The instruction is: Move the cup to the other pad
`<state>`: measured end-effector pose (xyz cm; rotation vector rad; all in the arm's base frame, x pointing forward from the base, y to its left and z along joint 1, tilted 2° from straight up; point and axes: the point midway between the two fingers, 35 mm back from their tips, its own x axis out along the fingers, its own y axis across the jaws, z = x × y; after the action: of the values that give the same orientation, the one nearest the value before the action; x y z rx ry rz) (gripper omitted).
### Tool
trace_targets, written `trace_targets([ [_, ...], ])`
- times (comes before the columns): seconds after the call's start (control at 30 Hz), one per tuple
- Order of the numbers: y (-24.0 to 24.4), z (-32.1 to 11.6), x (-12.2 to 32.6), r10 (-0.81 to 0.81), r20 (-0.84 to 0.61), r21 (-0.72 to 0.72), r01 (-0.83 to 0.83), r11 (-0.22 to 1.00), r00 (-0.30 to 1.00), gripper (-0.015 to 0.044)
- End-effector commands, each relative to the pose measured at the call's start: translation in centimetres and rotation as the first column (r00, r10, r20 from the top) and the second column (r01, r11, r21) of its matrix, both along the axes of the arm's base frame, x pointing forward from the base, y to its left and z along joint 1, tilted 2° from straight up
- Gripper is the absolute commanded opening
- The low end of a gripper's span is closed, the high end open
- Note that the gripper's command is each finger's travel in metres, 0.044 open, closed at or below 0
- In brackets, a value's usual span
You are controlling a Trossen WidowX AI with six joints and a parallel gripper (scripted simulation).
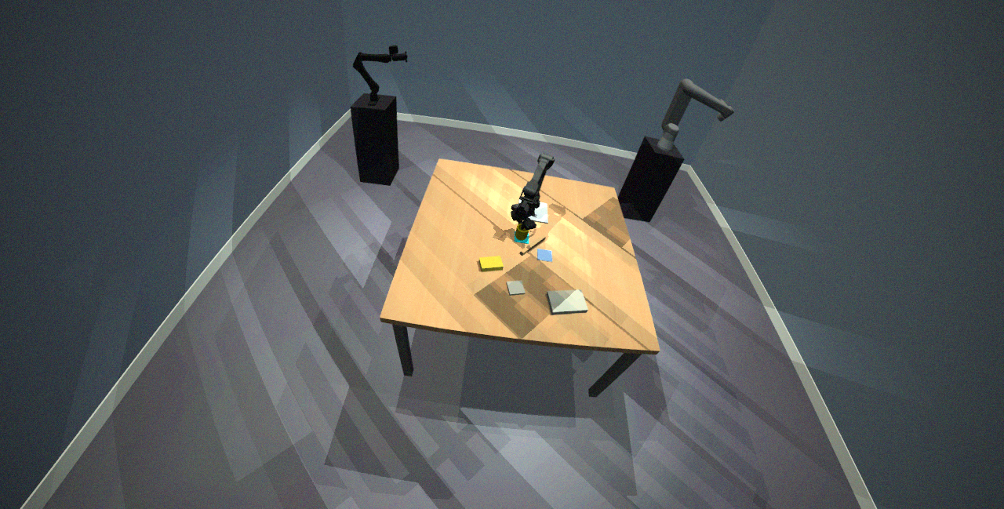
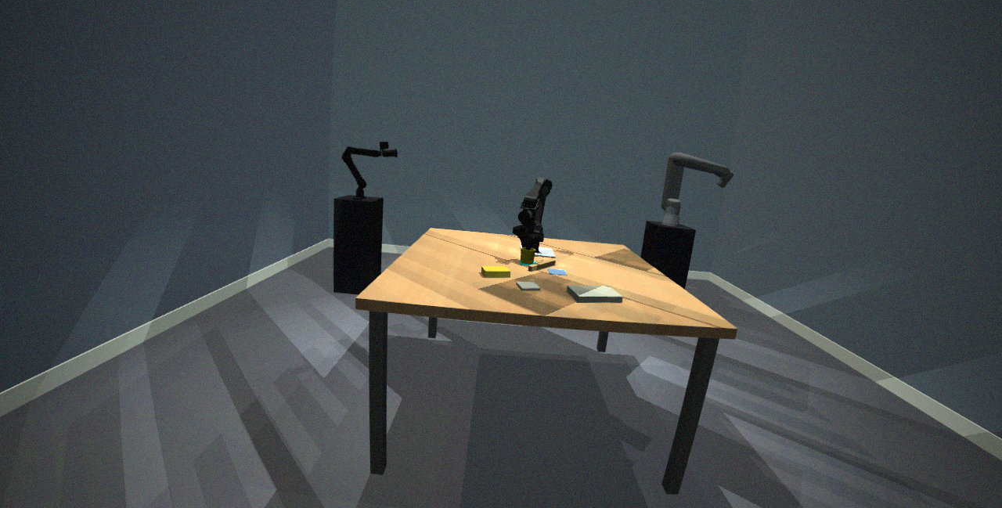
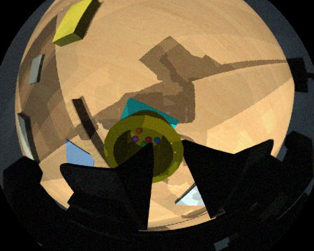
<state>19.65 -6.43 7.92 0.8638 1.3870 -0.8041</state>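
The olive-yellow cup [image 1: 522, 233] [image 2: 527, 257] [image 3: 109, 144] stands upright on the cyan pad [image 3: 130, 107]. Several coloured marbles [image 3: 148, 139] lie inside it in the wrist view. My gripper [image 3: 167, 145] is open around the cup's near wall: the left fingertip is over the cup's inside, the right one just outside the rim. A gap shows between the right finger and the wall; the left finger hides part of the rim. The blue pad [image 1: 544, 254] [image 2: 557, 272] [image 3: 78, 154] lies bare to the cup's right in the top and exterior views.
A dark-sided bar [image 1: 532, 246] [image 2: 541, 265] [image 3: 84, 116] lies between cup and blue pad. A yellow block [image 1: 491, 263] [image 2: 495, 272] [image 3: 73, 26], a grey tile [image 1: 515, 287] [image 2: 528, 286] and a pale book [image 1: 567, 301] [image 2: 594, 293] lie nearer the front. A white flat item [image 1: 542, 212] lies behind the cup.
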Motion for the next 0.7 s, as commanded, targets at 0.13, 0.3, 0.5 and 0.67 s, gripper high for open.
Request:
trace_targets([
  [0.13, -0.1, 1.0, 0.0, 0.004, 0.001, 0.001, -0.004, 1.000, 1.000, 0.0147],
  [0.3, -0.1, 1.6, 0.0, 0.005, 0.001, 0.002, -0.005, 1.000, 1.000, 0.0147],
  [0.5, -0.1, 2.2, 0.0, 0.006, 0.001, 0.002, -0.006, 1.000, 1.000, 0.0147],
  [0.67, -0.1, 2.8, 0.0, 0.006, 0.001, 0.002, -0.006, 1.000, 1.000, 0.0147],
])
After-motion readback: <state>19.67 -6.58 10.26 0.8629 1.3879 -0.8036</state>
